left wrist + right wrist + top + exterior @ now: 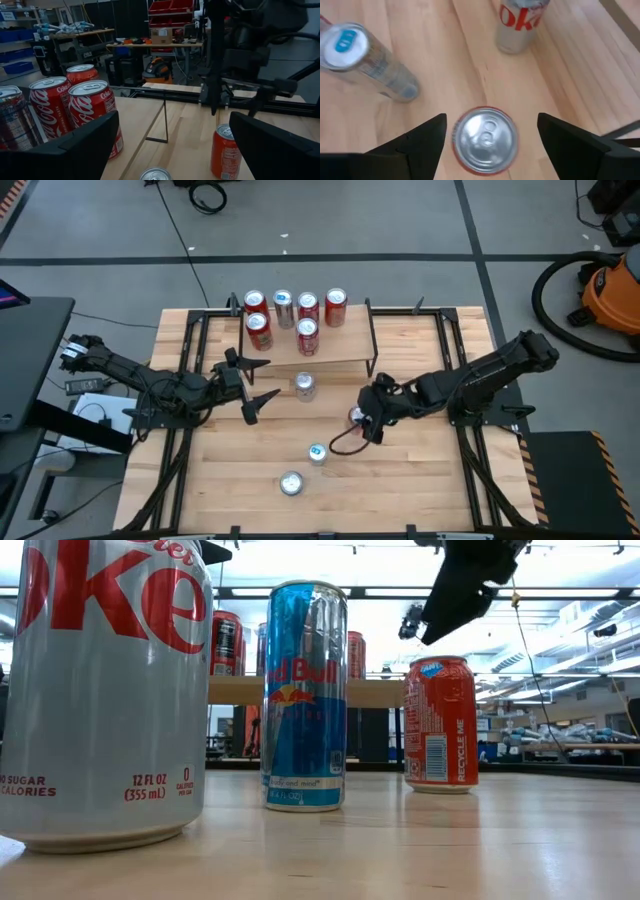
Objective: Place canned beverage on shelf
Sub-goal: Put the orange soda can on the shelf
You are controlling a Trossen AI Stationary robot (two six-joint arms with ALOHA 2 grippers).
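The shelf (345, 348) stands at the table's far middle with several cans on its top board, mostly red Coke cans (258, 330). An orange-red can (440, 725) stands upright on the table in front of the shelf's right end. My right gripper (364, 420) is open and hangs just above it, pointing down. In the right wrist view its fingers stand on either side of the can's silver top (485, 146). My left gripper (252, 383) is open and empty, level, at the shelf's left front, beside the Coke cans (95, 117).
A silver-topped can (304, 386) stands just in front of the shelf. A slim Red Bull can (317, 452) and a Diet Coke can (291, 482) stand nearer the front edge, also in the right wrist view (367, 57) (520, 20). The silver-topped can stands between my grippers.
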